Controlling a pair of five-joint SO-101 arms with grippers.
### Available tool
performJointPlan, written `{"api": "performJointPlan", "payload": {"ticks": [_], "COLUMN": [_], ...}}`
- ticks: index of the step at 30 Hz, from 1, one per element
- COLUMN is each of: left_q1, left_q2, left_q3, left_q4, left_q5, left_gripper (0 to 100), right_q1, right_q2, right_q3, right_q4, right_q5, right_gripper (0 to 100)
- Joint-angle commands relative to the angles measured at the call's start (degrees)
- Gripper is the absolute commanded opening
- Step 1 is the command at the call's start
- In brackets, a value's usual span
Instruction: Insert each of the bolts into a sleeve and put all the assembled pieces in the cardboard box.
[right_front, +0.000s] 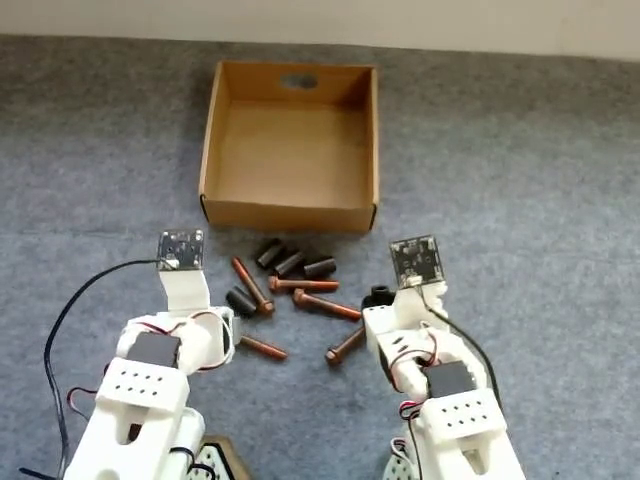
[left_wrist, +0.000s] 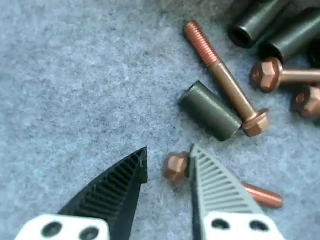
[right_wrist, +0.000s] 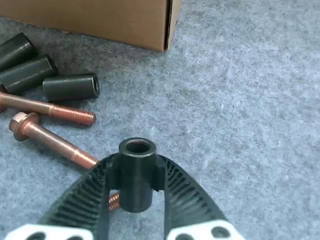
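My right gripper (right_wrist: 136, 169) is shut on a black sleeve (right_wrist: 136, 175) that stands upright between its fingers, just above the carpet (right_front: 380, 296). My left gripper (left_wrist: 169, 155) is open low over the carpet. The head of a copper bolt (left_wrist: 175, 166) lies between its fingertips, close to the grey finger (left_wrist: 215, 185); this bolt (right_front: 262, 347) lies flat. Several more copper bolts (right_front: 326, 305) and black sleeves (right_front: 292, 262) lie loose between the arms. One sleeve (left_wrist: 210, 111) rests against a long bolt (left_wrist: 225, 80). The cardboard box (right_front: 290, 213) sits behind them and holds nothing.
Everything rests on grey carpet (right_front: 520, 180). The box's front corner (right_wrist: 167, 30) is near three lying sleeves (right_wrist: 70, 86) and two bolts (right_wrist: 52, 140). Another bolt (right_front: 345, 346) lies beside the right gripper. Open carpet stretches to both sides of the box.
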Motion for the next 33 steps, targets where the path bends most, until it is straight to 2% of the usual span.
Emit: {"api": "performJointPlan", "payload": {"ticks": [1,8,14,21,24,28,33], "left_q1": [0.6,0.6,0.1,0.1,0.0,0.0,0.0], "left_q2": [-0.3,-0.3,-0.4,-0.4,-0.4,-0.4,-0.4], "left_q3": [-0.4,-0.4,-0.5,2.3,3.4,2.9,2.1], "left_q4": [0.6,0.6,0.1,-12.3,-17.3,-19.4,-18.4], "left_q5": [-3.0,-4.1,-8.8,-18.5,-19.9,-19.8,-19.8], "left_gripper": [8,7,7,7,7,7,7], "right_q1": [-0.5,-0.3,-0.3,-0.2,-0.2,-0.2,-0.2], "right_q2": [-0.9,-0.9,-0.9,-0.9,-0.9,-0.9,-0.9], "right_q3": [-0.2,-0.2,-0.2,-0.2,-0.2,-0.2,-0.2], "right_q4": [-0.7,-0.7,-0.7,-0.7,-0.7,-0.7,-0.7], "right_q5": [-0.5,-0.5,-0.5,-0.5,-0.5,-0.5,-0.5], "right_gripper": [0.6,0.6,0.6,0.6,0.6,0.6,0.6]}}
